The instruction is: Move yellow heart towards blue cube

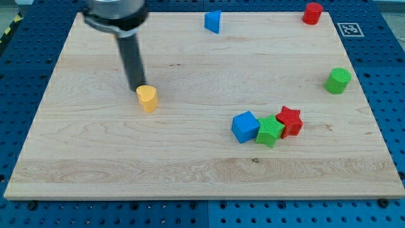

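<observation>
The yellow heart [147, 99] lies on the wooden board [95, 158], left of centre. The blue cube [245, 126] sits right of centre, lower down, touching a green star-like block [270, 131], which touches a red star [290, 121]. My tip [137, 88] stands just above and to the left of the yellow heart, touching or almost touching its upper left edge. The blue cube is far to the right of the tip and a little lower.
A blue triangular block [213, 21] sits at the top middle. A red cylinder [312, 12] stands in the top right corner. A green cylinder [338, 80] stands near the right edge. The board lies on a blue pegboard table [380, 215].
</observation>
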